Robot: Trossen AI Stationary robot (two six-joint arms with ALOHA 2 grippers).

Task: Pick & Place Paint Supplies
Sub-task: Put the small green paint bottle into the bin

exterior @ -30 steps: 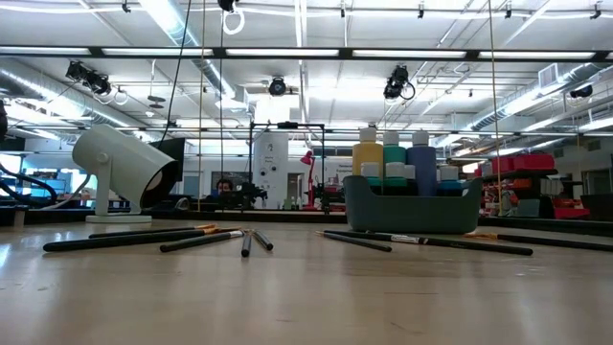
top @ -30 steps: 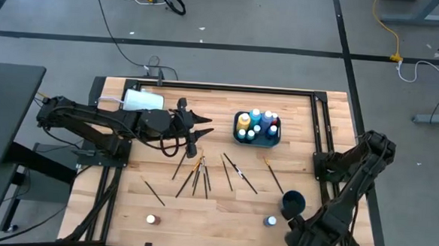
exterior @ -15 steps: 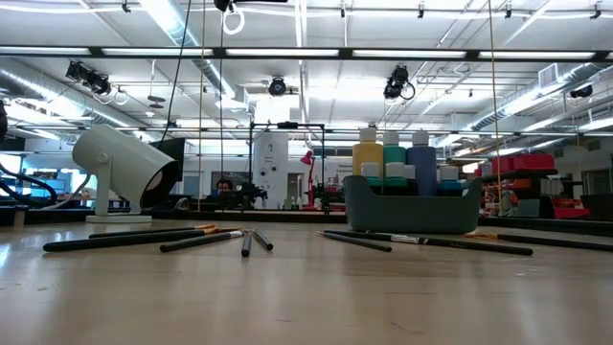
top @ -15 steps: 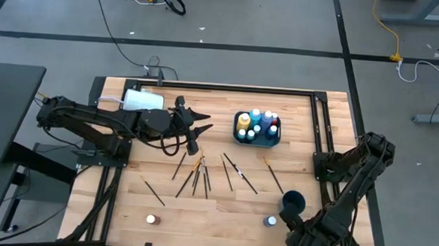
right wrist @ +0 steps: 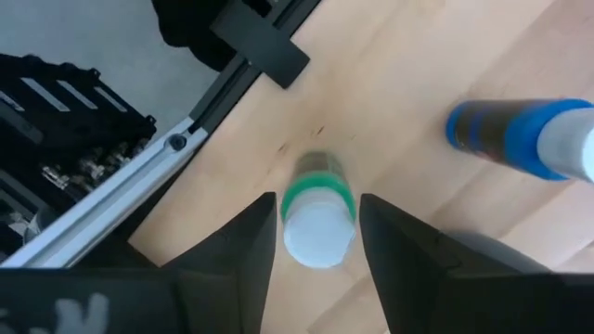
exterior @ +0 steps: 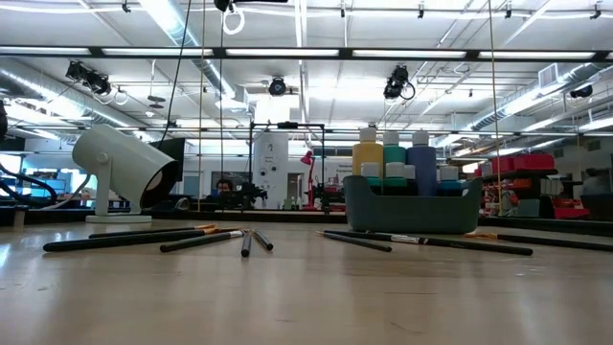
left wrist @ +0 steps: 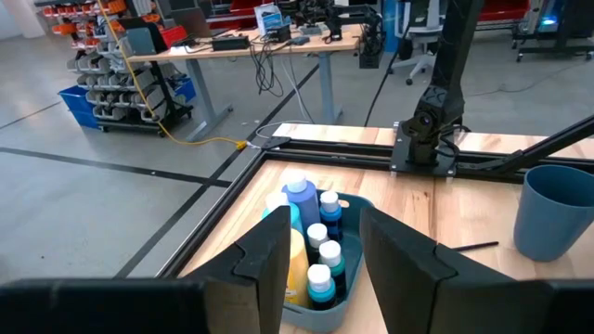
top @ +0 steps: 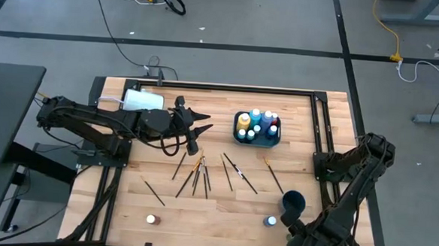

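Note:
A blue caddy (top: 257,129) at the far middle holds several paint bottles. Several dark-handled brushes (top: 202,172) lie scattered on the wood in front of it. A blue bottle (top: 271,221) stands near the front edge, and a brown one (top: 151,219) stands farther left. My left gripper (top: 204,126) hangs open above the table and points at the caddy (left wrist: 316,269). My right gripper (right wrist: 317,199) points down at the near right, open. Its fingers stand close on either side of a small green bottle with a white cap (right wrist: 317,223), which stands on the table.
A dark blue cup (top: 292,202) stands just beyond the right gripper. A large white lamp stands at the far left. The table's black frame rail (right wrist: 186,139) runs close by the green bottle.

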